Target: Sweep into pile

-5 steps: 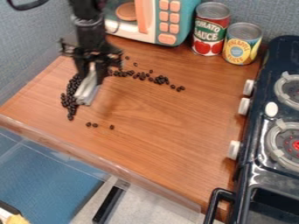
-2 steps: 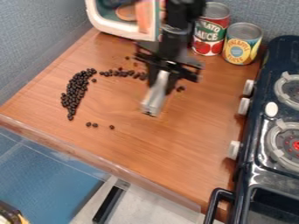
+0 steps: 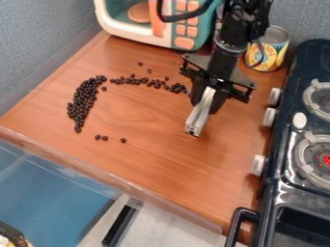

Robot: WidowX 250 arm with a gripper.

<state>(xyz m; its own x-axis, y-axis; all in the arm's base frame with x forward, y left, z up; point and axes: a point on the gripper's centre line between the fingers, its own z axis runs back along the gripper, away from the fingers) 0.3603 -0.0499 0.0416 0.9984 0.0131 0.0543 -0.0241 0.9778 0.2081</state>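
Observation:
Right of the table's centre, the black gripper (image 3: 207, 100) hangs over the wood with a narrow silver-grey tool (image 3: 199, 116) held between its fingers. The tool tilts down and to the left, its lower end near the surface; whether it touches cannot be told. Small black beans (image 3: 82, 101) form a dense curved band on the left side. A thinner row of beans (image 3: 156, 83) runs from that band's top toward the gripper, its right end close to or behind the gripper. Several loose beans (image 3: 105, 138) lie below the band and above the row.
A toy microwave (image 3: 184, 42) stands at the back, with a yellow-labelled can (image 3: 274, 50) behind the arm at right. The black toy stove (image 3: 277, 144), with white knobs and a handle, borders the right side. The brown tabletop (image 3: 148, 164) ends at a slanting front edge.
The gripper has moved right from above the left bean band, carrying the tool, and now hangs past the row's right end. The bean band at left stayed where it was.

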